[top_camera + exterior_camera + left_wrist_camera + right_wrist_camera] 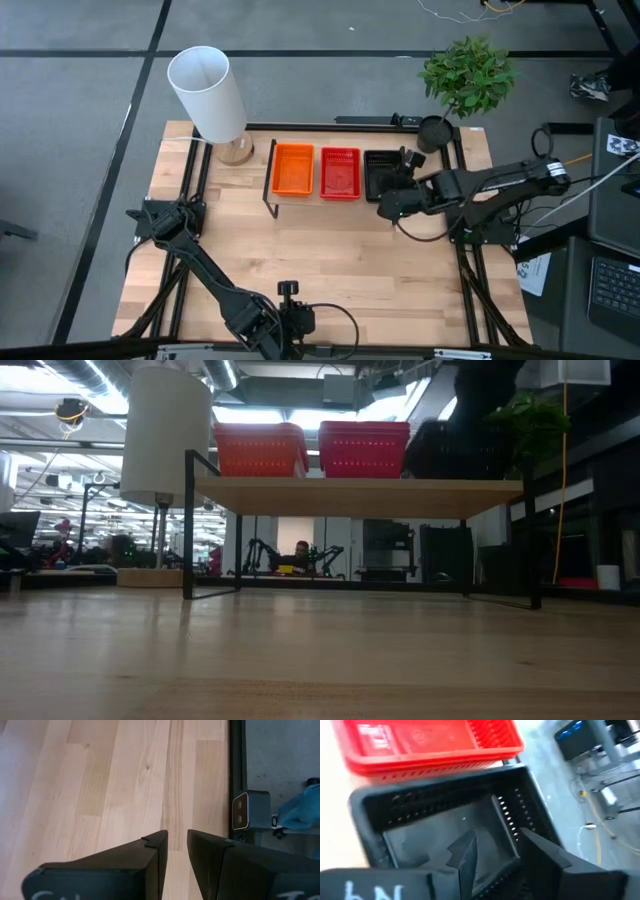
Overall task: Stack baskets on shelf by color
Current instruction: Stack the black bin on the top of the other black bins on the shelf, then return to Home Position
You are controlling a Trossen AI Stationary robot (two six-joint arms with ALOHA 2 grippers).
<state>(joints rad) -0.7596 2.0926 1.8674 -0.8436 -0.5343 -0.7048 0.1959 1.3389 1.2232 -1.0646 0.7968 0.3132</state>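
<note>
The shelf (360, 495) stands at the table's far side and carries three basket stacks: orange (293, 170), red (340, 172) and black (381, 172). They also show in the low view as orange (260, 450), red (363, 448) and black (460, 450). My right gripper (502, 847) is open just over the black stack (445, 827) at its right part. One finger is over the inside and the other over the meshed side wall (507, 817). I cannot tell whether they touch it. My left gripper (177, 852) is near the table's near edge, its fingers nearly together and empty.
A white lamp (208, 95) on a wooden base stands at the far left, beside the shelf. A potted plant (467, 75) stands at the far right corner. Bare tabletop (320, 260) lies in front of the shelf. A black frame rail (235, 765) runs along the table's edge.
</note>
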